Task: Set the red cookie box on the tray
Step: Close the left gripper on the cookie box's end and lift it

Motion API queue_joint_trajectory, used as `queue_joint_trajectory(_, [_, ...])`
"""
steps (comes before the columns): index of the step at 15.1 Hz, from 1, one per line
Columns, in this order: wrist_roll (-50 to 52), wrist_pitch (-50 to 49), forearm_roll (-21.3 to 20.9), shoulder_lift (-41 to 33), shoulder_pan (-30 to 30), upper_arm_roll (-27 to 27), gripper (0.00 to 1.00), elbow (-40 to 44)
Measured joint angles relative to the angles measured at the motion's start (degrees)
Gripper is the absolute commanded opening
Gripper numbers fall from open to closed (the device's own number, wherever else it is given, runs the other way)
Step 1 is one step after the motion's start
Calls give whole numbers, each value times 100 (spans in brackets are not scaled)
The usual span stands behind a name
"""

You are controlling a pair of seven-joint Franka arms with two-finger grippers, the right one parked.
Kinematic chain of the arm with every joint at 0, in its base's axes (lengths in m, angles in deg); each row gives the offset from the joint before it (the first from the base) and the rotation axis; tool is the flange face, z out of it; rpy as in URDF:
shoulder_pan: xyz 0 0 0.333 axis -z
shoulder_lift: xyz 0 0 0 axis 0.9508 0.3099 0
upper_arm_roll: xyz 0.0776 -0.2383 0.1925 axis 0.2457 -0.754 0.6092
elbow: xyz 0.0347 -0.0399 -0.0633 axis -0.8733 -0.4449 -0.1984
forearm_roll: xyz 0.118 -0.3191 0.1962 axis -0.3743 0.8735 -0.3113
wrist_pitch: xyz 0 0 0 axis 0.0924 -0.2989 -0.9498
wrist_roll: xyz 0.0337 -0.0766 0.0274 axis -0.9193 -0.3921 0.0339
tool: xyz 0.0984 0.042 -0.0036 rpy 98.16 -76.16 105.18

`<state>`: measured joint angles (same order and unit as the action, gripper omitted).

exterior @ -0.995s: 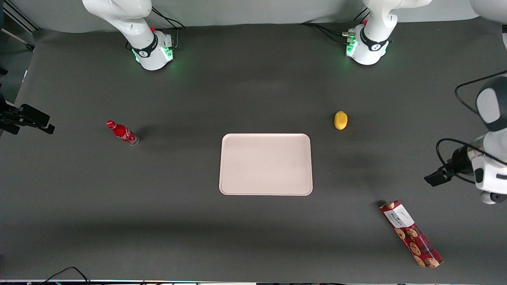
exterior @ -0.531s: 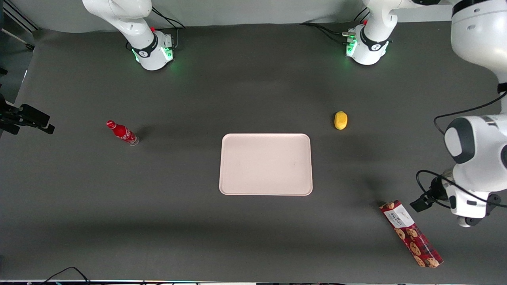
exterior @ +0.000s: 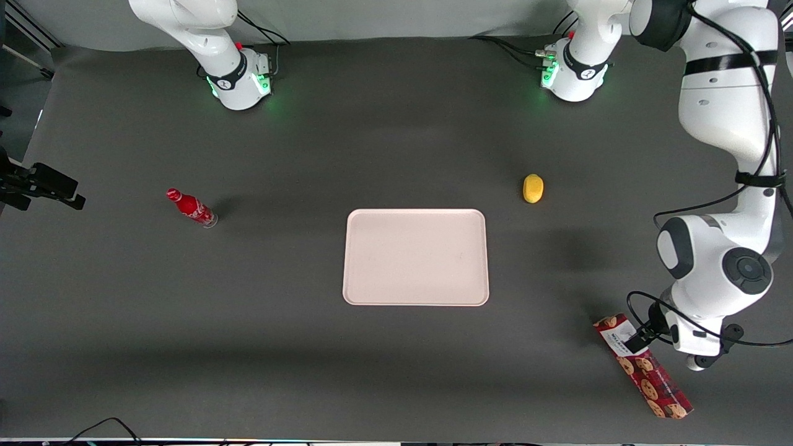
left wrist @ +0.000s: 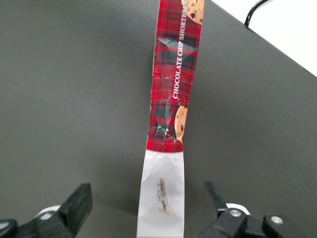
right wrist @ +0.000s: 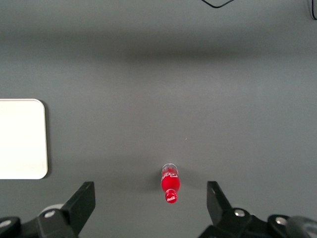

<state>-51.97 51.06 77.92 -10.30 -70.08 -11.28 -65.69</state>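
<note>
The flat rectangular pale pink plastic tray (exterior: 416, 257) with rounded corners lies bare at the centre of the front view on the dark grey table (exterior: 310, 359). The long narrow dark-red cardboard cookie box (exterior: 650, 371), printed with chocolate-chip cookies and a white label patch, lies flat and diagonal in the lower right of that frame, well apart from the tray. The left arm's black two-finger gripper (left wrist: 148, 208) hangs above the box's white-label end, fingers (left wrist: 79, 203) spread wide on either side of it, gripping nothing. A small red soda bottle (exterior: 191, 208) stands at middle left; a small yellow rounded object (exterior: 533, 188) sits just above the tray's upper right corner.
</note>
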Motion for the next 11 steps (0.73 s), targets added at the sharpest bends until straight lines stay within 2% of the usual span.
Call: queue_joint_trajectory(11, [1,1073,8,671,3,-1,100,32])
